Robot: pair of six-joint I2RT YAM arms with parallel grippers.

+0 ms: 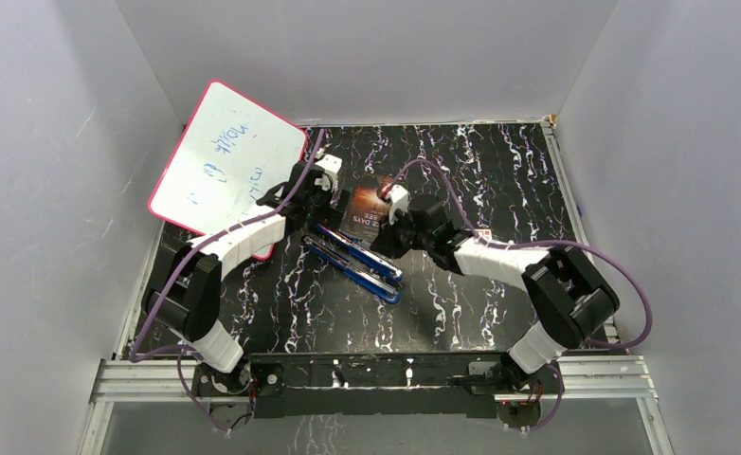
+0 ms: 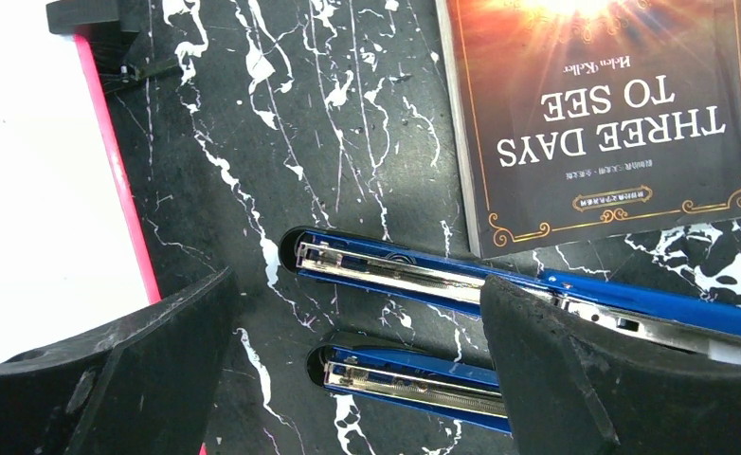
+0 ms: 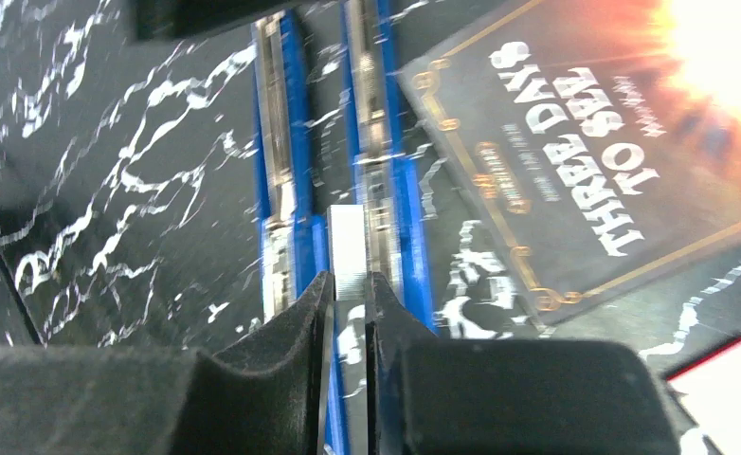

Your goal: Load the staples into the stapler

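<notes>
1. Black marbled table (image 1: 499, 180); a whiteboard (image 1: 225, 161) leans at upper left.
2. Left gripper (image 2: 355, 294) hangs wide open over the blue stapler (image 2: 395, 275), mid-frame.
3. Right gripper (image 3: 350, 282) pinches the staples (image 3: 348, 251), a silvery strip over the stapler's rails, left of the book (image 3: 575, 180).

Both arms are built of black joint housings alternating with smooth white shells. The left arm (image 1: 243, 237) and the right arm (image 1: 490, 256) each carry one white shell along the forearm and another just above the base. A thin purple cable (image 1: 145, 308) loops loosely outside the left arm, and a second purple cable (image 1: 647, 308) outside the right. A small white block (image 1: 327, 163) sits at the left wrist, and its twin (image 1: 397, 197) at the right. The left gripper (image 2: 355, 284) has thick matte black jaws, scuffed and flecked with pale dust. The right gripper (image 3: 350, 284) has the same black jaws, their inner edges tapering to narrow tips.
</notes>
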